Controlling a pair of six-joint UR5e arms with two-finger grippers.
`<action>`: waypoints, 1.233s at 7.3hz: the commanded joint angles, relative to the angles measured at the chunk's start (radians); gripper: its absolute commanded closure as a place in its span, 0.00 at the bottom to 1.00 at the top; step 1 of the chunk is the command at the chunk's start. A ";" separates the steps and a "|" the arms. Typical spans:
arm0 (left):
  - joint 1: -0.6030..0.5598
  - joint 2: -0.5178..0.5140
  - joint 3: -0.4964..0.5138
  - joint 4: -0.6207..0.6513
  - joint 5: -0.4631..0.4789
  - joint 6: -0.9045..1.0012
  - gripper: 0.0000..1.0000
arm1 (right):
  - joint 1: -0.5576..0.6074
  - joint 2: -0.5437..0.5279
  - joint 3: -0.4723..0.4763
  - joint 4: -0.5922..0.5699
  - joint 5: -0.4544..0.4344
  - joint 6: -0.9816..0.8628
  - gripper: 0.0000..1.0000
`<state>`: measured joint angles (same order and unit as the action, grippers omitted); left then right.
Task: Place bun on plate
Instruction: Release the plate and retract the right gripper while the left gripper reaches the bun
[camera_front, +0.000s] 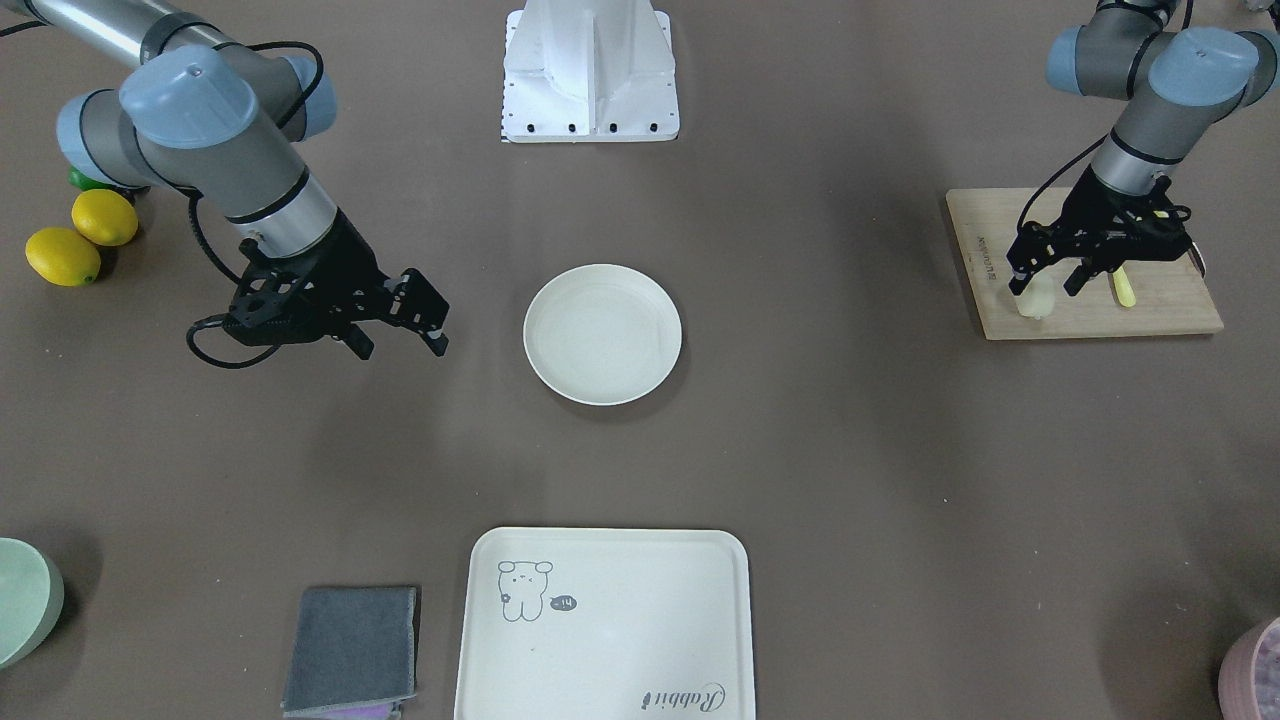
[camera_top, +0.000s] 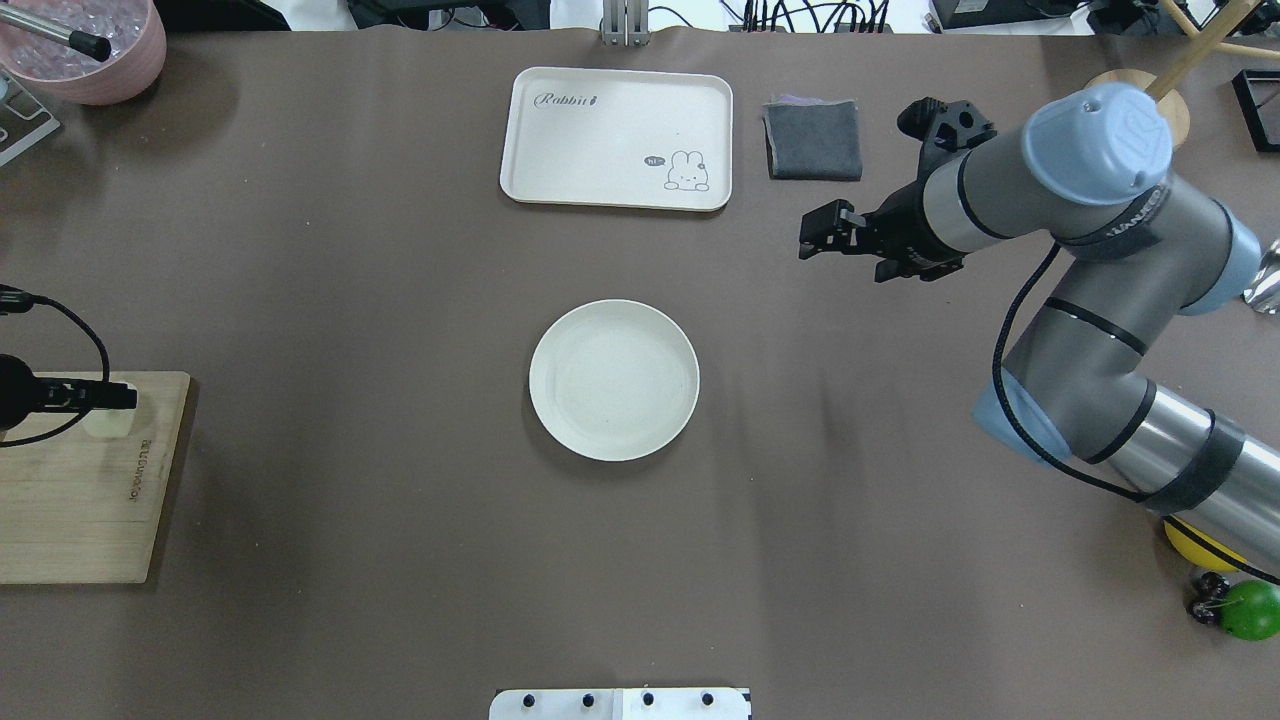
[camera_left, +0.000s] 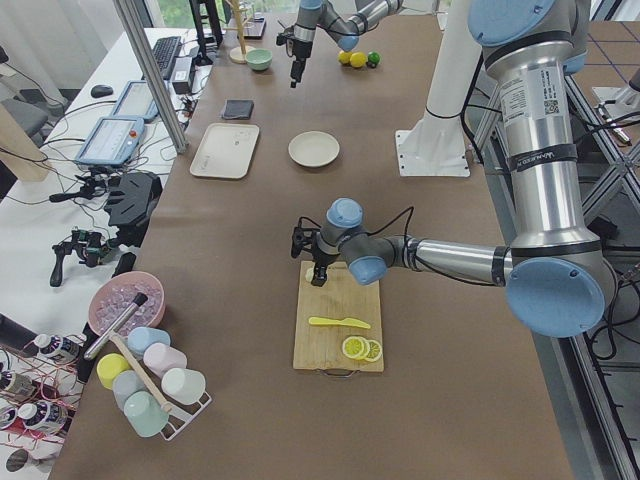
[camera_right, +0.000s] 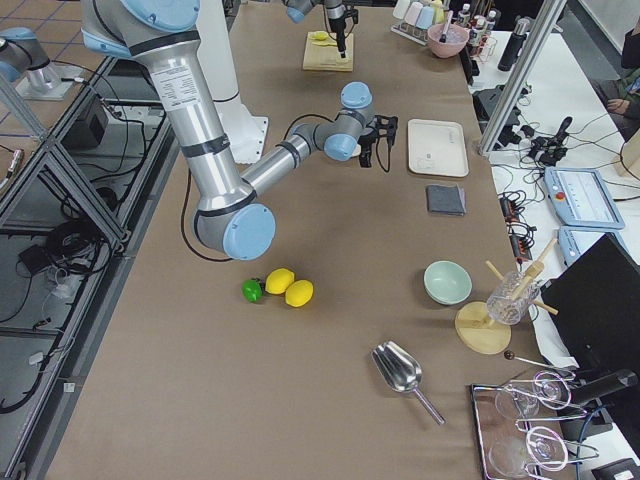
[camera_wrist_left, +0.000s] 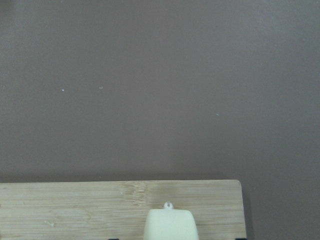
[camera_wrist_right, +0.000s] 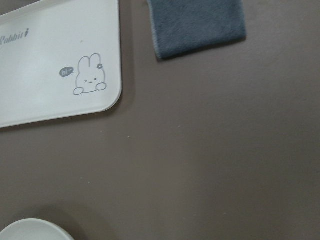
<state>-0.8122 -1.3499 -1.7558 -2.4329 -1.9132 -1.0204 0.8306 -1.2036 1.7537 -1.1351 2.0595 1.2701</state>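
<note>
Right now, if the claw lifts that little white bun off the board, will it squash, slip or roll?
The bun looks smooth and soft, so it would probably dent slightly under the left gripper rather than crack. Being small, it likely weighs little. Its blocky, flat-sided shape suggests it won't roll on the wooden board.
</note>
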 joint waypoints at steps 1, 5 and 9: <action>0.001 0.002 0.007 -0.003 0.000 0.000 0.44 | 0.090 -0.020 0.007 -0.160 0.057 -0.209 0.00; 0.001 0.018 0.006 -0.008 0.000 -0.001 0.60 | 0.337 -0.163 0.023 -0.339 0.241 -0.740 0.00; -0.016 0.009 -0.023 0.000 -0.009 0.009 0.70 | 0.606 -0.226 0.024 -0.614 0.241 -1.244 0.00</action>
<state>-0.8208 -1.3349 -1.7625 -2.4381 -1.9176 -1.0145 1.3562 -1.4185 1.7799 -1.6477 2.3007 0.1869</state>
